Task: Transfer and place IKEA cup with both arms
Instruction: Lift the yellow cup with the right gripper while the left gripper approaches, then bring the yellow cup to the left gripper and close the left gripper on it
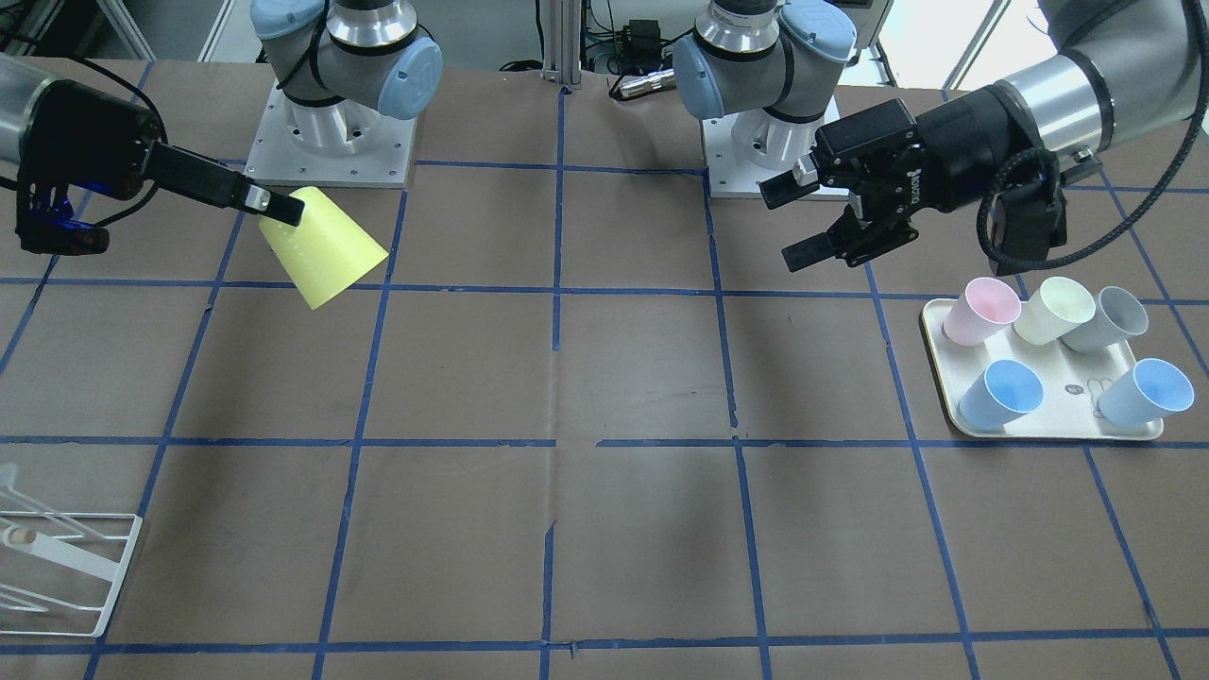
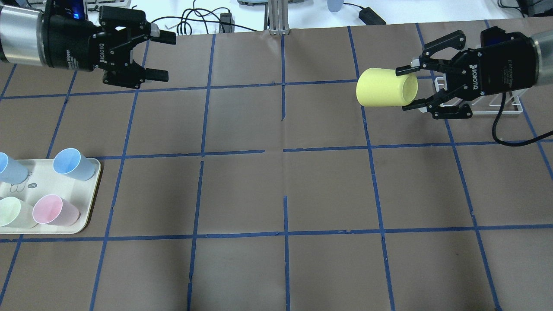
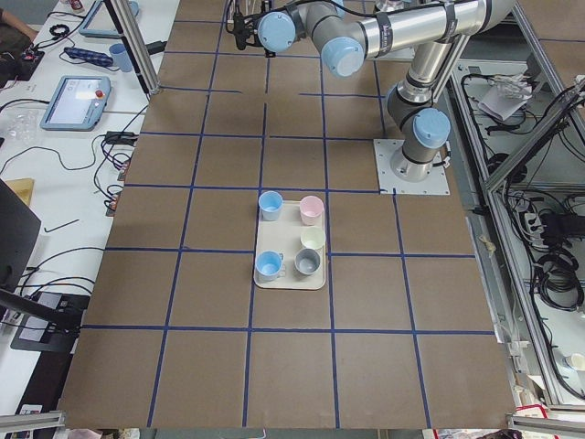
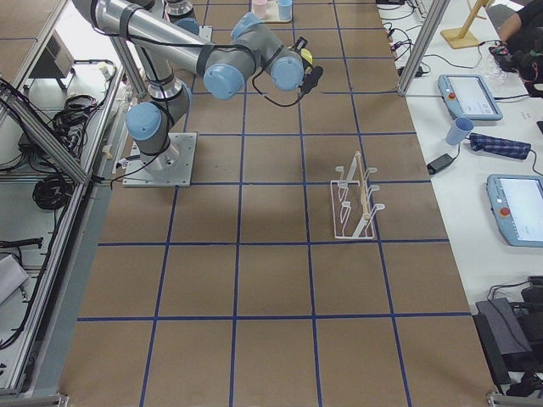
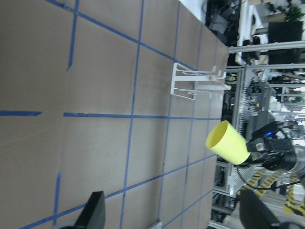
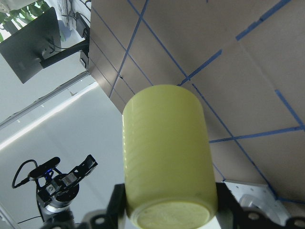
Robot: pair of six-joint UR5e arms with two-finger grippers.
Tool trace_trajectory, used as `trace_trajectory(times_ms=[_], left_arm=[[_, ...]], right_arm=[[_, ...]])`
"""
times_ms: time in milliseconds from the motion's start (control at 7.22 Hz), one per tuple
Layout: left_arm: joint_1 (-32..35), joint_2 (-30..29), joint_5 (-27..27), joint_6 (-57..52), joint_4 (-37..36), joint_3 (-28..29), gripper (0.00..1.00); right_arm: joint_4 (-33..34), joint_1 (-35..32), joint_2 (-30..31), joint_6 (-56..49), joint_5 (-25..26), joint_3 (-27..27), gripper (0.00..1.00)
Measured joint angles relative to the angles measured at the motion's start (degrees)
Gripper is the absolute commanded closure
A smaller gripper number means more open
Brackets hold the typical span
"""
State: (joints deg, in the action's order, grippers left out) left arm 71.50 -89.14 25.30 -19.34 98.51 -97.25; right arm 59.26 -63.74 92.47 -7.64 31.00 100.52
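Observation:
The yellow IKEA cup (image 2: 384,87) hangs on its side above the table. My right gripper (image 2: 410,88) is shut on its narrow base end, and its mouth points toward the table's middle. It also shows in the front view (image 1: 321,247), the left wrist view (image 5: 228,142) and, close up, the right wrist view (image 6: 167,152). My left gripper (image 2: 162,58) is open and empty, held in the air at the far side, well apart from the cup. In the front view my left gripper (image 1: 789,222) faces across toward the cup.
A cream tray (image 2: 93,190) on my left holds several pastel cups: two blue, pink, cream-white and grey (image 1: 1105,319). A white wire rack (image 2: 475,110) stands on the table on my right, and shows again in the front view (image 1: 66,567). Brown table with blue tape grid.

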Motion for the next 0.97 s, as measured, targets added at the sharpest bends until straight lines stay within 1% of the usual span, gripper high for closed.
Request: trace_trajectory(times_ms=[138,415,692,831,969], left_arm=[[2.0,-0.9,-5.3,0.1,-3.9,-0.7,0.0],[6.0,-2.9,-14.0,0.2,-14.1,-3.2,0.0],[10.2,-4.3,-19.3,0.4,-24.9,-7.5,0.0],[11.7,-4.5,-20.7,0.6,-28.5,-9.3,0.0],[12.6,-4.6,-21.4,0.7,-30.5,-10.5,0.0]], right_arm=[[-3.3,-1.2,0.4,1.3,-2.4,-0.2,0.61],[-5.1,-5.0,1.4,7.2,-5.8,-0.5,0.6],[-5.5,-8.0,2.5,10.7,-10.3,-0.5,0.59],[-5.7,-9.8,3.0,11.2,-13.1,-0.6,0.59],[-5.8,-11.4,3.3,11.3,-15.4,-0.6,0.59]])
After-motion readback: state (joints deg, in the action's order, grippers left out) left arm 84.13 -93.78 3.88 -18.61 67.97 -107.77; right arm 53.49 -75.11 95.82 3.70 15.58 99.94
